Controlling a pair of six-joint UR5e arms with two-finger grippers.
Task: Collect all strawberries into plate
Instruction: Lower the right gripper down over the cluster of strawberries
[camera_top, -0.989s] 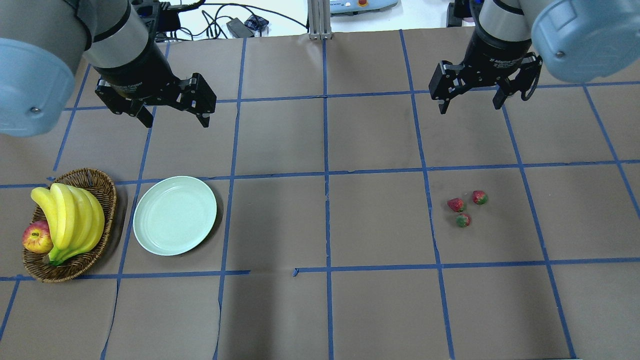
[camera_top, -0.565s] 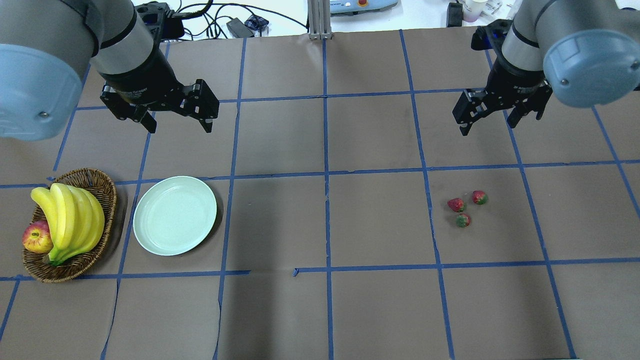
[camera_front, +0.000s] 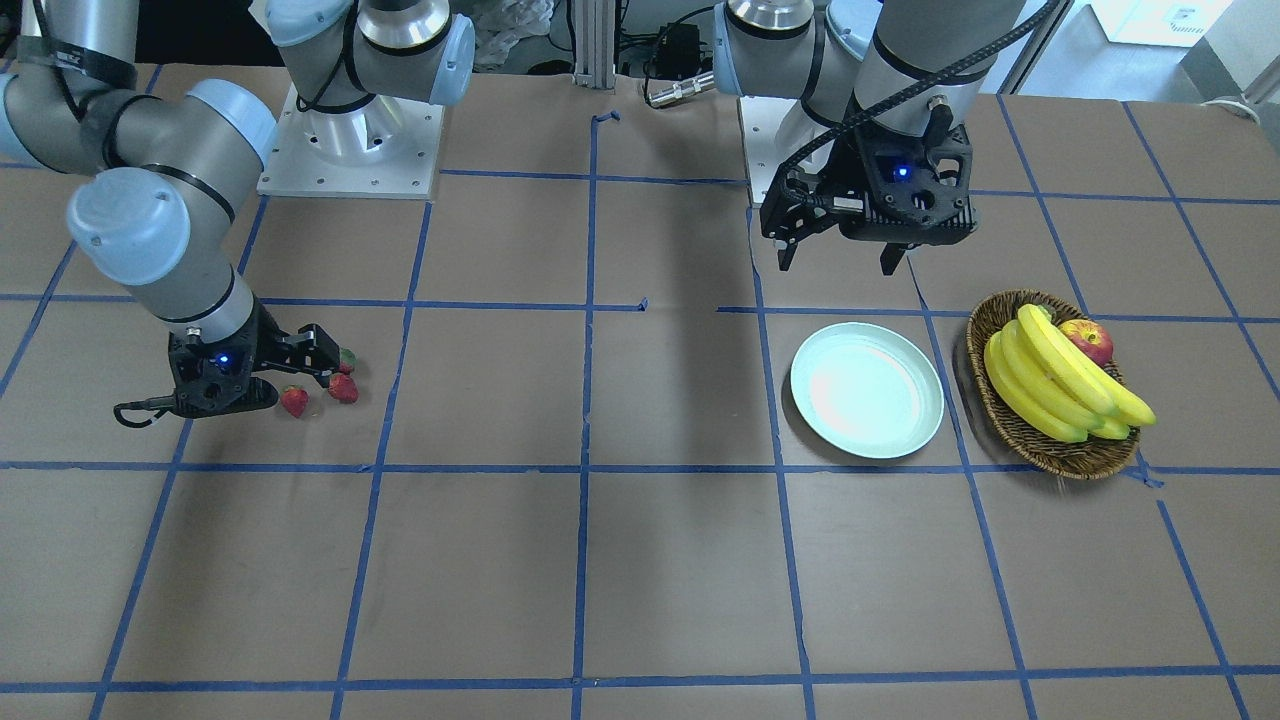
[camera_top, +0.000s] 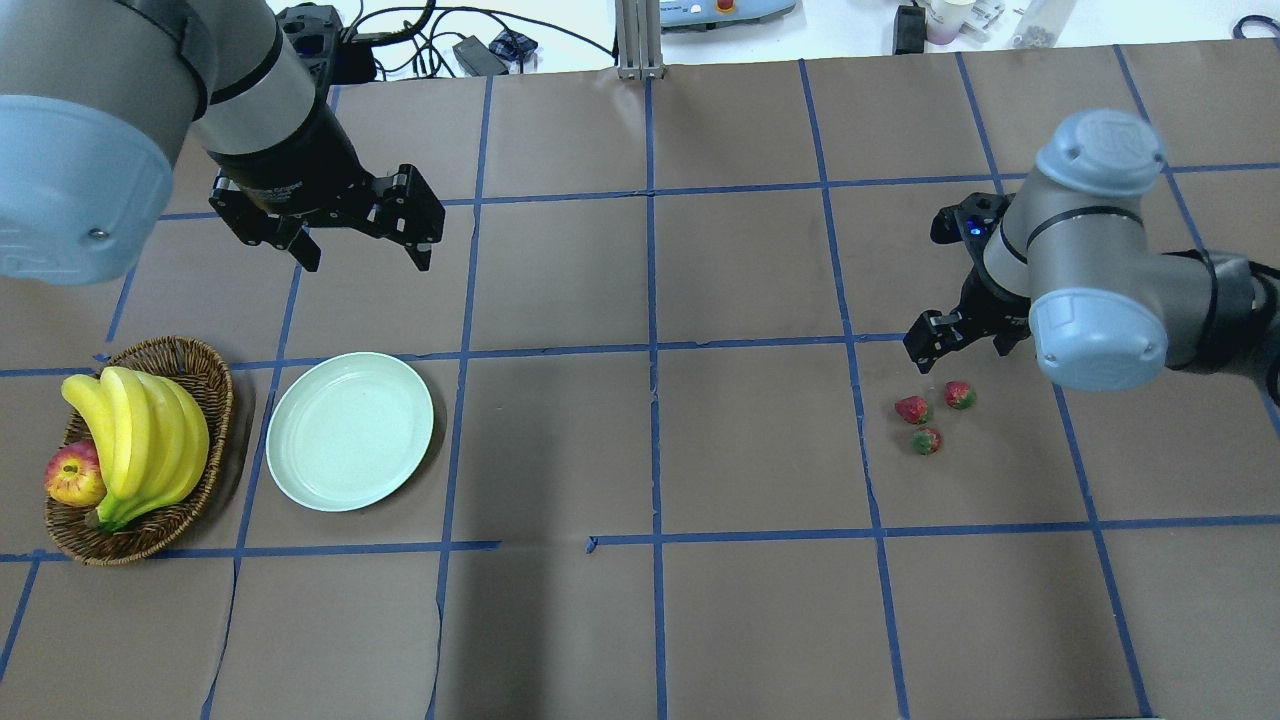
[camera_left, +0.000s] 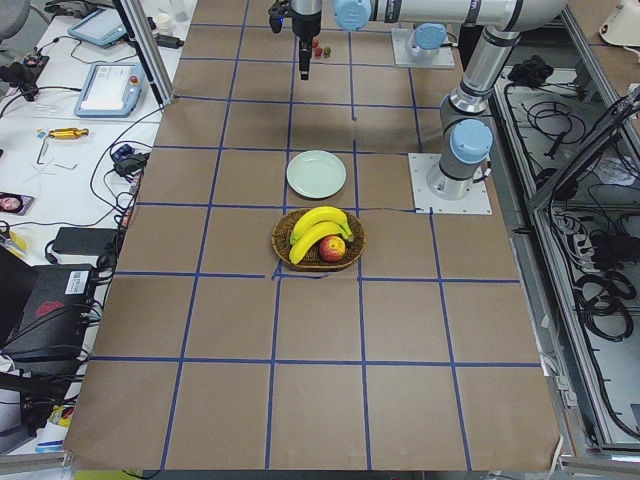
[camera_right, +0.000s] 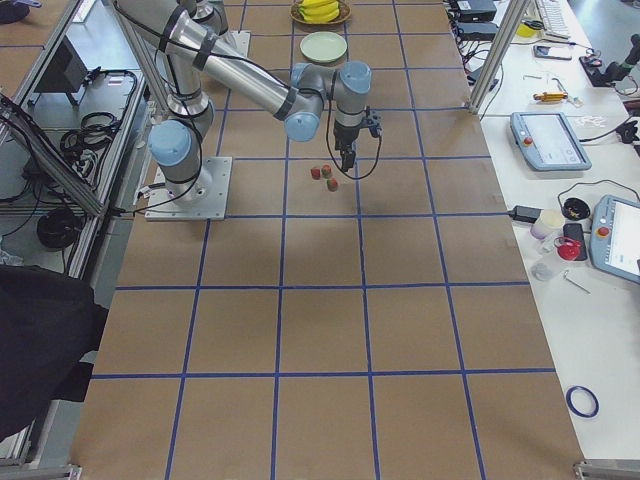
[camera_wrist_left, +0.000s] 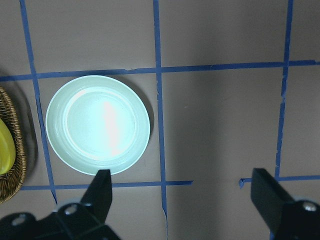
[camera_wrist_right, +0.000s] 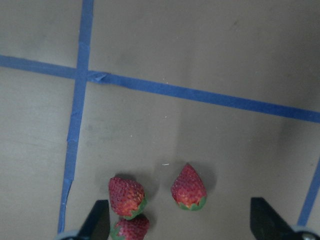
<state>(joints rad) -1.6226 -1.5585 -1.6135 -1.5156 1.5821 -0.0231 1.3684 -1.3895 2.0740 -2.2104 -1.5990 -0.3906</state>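
Red strawberries (camera_top: 912, 409), three in a tight cluster, lie on the brown table (camera_top: 760, 620) toward the robot's right, well apart from the mint plate (camera_top: 350, 432) beside the wicker basket (camera_top: 205, 380). The right gripper (camera_top: 948, 352) hangs low just beside them, jaws spread, grasping nothing. The left gripper (camera_top: 366, 262) hovers near the plate, likewise spread and holding nothing

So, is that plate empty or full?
Empty: the plate is bare, and all three strawberries lie on the table near the right gripper.
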